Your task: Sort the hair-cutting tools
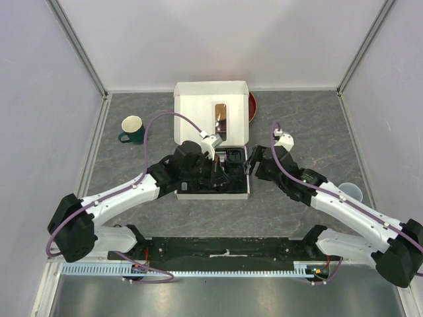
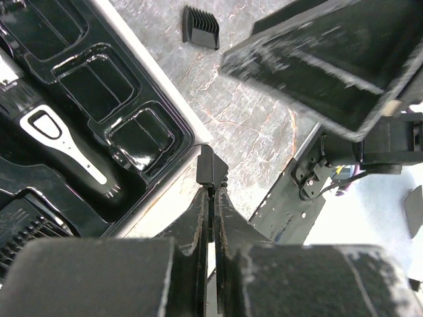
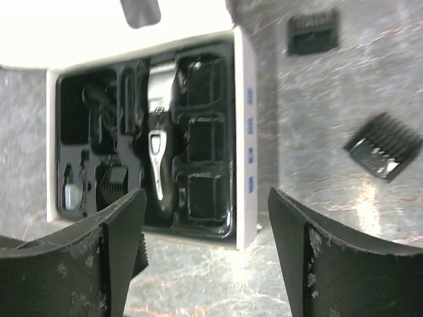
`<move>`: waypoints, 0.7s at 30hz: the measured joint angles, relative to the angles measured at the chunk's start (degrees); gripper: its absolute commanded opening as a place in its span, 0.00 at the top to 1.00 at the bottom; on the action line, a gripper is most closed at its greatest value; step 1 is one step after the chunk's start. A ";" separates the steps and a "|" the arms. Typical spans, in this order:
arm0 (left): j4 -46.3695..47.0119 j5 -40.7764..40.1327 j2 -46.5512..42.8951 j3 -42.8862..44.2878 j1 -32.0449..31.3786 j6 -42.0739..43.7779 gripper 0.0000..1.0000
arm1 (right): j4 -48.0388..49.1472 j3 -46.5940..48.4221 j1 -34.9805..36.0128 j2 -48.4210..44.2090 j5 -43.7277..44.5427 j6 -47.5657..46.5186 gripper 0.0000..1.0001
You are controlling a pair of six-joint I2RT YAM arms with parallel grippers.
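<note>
A white box (image 1: 213, 195) holds a black moulded tray. The black-and-silver clipper (image 3: 158, 160) lies in the tray's middle slot and also shows in the left wrist view (image 2: 58, 135). One comb guard (image 3: 112, 183) sits in a tray slot on the left. Two more comb guards (image 3: 312, 32) (image 3: 383, 145) lie on the table to the right of the box; one shows in the left wrist view (image 2: 200, 28). My left gripper (image 1: 217, 166) (image 2: 213, 191) is shut on a small black comb guard (image 2: 212, 168) above the tray's edge. My right gripper (image 1: 250, 168) (image 3: 206, 198) is open and empty beside the box's right wall.
The box lid (image 1: 198, 109) stands open at the back, with a red bowl (image 1: 252, 105) behind it. A green mug (image 1: 132, 129) stands at the far left and a clear plastic cup (image 1: 350, 193) at the right. Three tray compartments (image 3: 201, 139) next to the clipper hold nothing.
</note>
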 measured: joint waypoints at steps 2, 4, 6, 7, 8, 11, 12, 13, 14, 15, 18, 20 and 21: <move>0.42 -0.07 1.36 0.00 0.13 -2.64 0.98 | -1.09 0.39 -0.09 -1.20 3.78 0.57 0.18; 1.40 -0.11 2.80 -0.09 0.37 -5.42 0.98 | -1.95 0.63 -0.09 -2.54 6.21 0.96 0.18; 2.99 -0.35 4.98 -0.37 0.72 -8.94 0.98 | -2.58 0.63 -0.09 -3.72 7.89 1.38 0.18; 3.52 -0.48 6.23 -0.37 0.90 -10.47 0.98 | -2.99 0.63 -0.09 -4.22 8.44 1.60 0.18; 3.93 -0.52 7.30 -0.37 1.05 -11.67 0.98 | -3.28 0.61 -0.09 -4.63 8.72 1.79 0.18; 4.81 -0.50 10.88 -0.37 1.42 -15.61 0.98 | -3.43 -0.50 -0.09 -6.58 9.53 2.78 0.18; 5.09 -0.46 12.04 -0.37 1.49 -16.61 0.98 | -3.63 -1.09 -0.09 -7.28 9.60 3.10 0.18; 5.42 -0.42 13.09 -0.37 1.51 -17.44 0.98 | -3.80 -1.68 -0.09 -7.87 9.64 3.52 0.18; 5.77 -0.42 13.90 -0.37 1.51 -18.01 0.98 | -3.93 -2.16 -0.09 -8.33 9.64 3.87 0.18; 6.19 -0.46 14.75 -0.37 1.51 -18.60 0.98 | -4.11 -2.51 -0.09 -8.52 9.64 4.07 0.18; 7.80 -0.44 16.31 -0.35 1.60 -19.91 0.98 | -4.44 -2.91 -0.09 -8.52 9.51 4.31 0.18; 8.68 -0.42 16.59 -0.31 1.60 -20.37 0.98 | -4.52 -3.08 -0.09 -8.48 9.29 4.33 0.18; 8.92 -0.44 16.68 -0.24 1.60 -20.46 0.98 | -4.52 -3.15 -0.09 -8.41 9.18 4.33 0.18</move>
